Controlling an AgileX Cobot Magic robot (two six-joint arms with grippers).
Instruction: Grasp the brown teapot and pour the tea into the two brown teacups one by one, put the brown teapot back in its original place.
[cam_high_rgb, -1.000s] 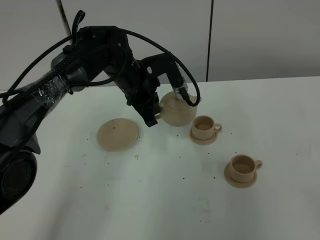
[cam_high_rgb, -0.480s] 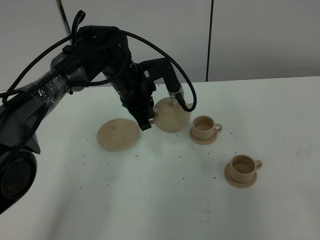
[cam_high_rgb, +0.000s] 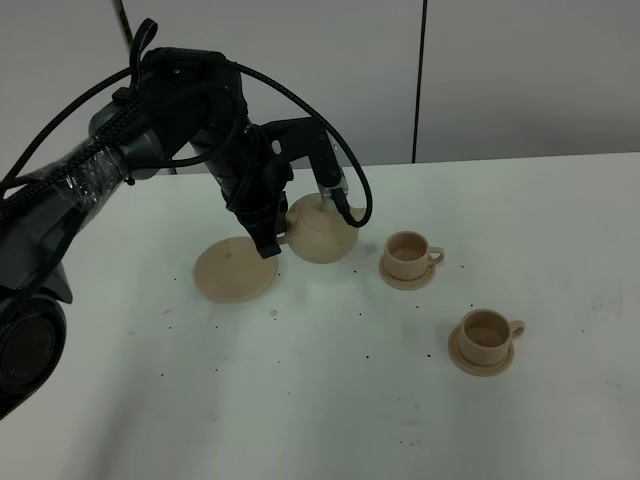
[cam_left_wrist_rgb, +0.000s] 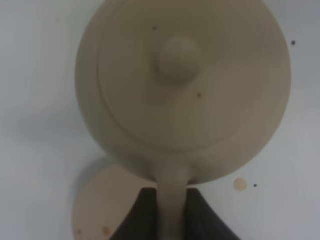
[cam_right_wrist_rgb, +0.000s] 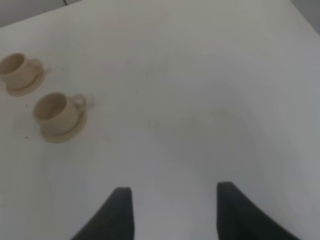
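Tan teapot (cam_high_rgb: 320, 232), clamped by its handle in the left gripper (cam_high_rgb: 270, 238), hangs upright low over the worktop (cam_high_rgb: 330, 400) between the wide saucer (cam_high_rgb: 232, 272) and the nearer teacup (cam_high_rgb: 408, 254), the saucer just beside its handle side, so setting it home looks a short shift that way.

The white table (cam_high_rgb: 560, 240) is flecked with small dark specks. The wide saucer (cam_high_rgb: 228, 275) lies just beside the left gripper (cam_high_rgb: 278, 236), partly under it. On the gripper's far side, near it, a small saucer (cam_high_rgb: 405, 284) carries a teacup (cam_high_rgb: 408, 252). A second saucer (cam_high_rgb: 478, 368) with its teacup (cam_high_rgb: 487, 333) sits well apart from it.
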